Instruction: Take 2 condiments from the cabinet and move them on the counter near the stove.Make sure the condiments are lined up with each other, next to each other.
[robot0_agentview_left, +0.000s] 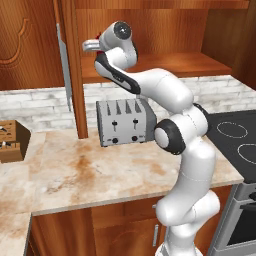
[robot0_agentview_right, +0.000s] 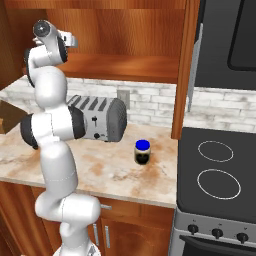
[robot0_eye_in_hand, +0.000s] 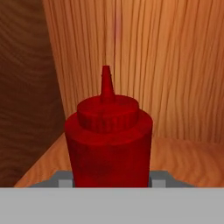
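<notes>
A slim red squeeze bottle (robot0_eye_in_hand: 109, 140) with a pointed cap stands upright on the wood shelf in the cabinet's (robot0_agentview_left: 190, 65) left corner. My gripper (robot0_eye_in_hand: 109, 181) is shut on its body, a grey finger (robot0_eye_in_hand: 64, 181) showing on either side. From the left base view the gripper (robot0_agentview_left: 90, 46) reaches into the cabinet, a bit of red bottle (robot0_agentview_left: 100, 37) beside it. The short cream jar (robot0_agentview_right: 143, 151) with a blue lid sits on the mottled counter (robot0_agentview_right: 110, 170), just left of the black stove (robot0_agentview_right: 215, 170).
A silver four-slot toaster (robot0_agentview_left: 125, 122) stands at the back of the counter below the cabinet. A wooden knife block (robot0_agentview_left: 10, 142) sits at the far left. The cabinet's side panel (robot0_agentview_right: 182, 70) comes down to the counter near the stove.
</notes>
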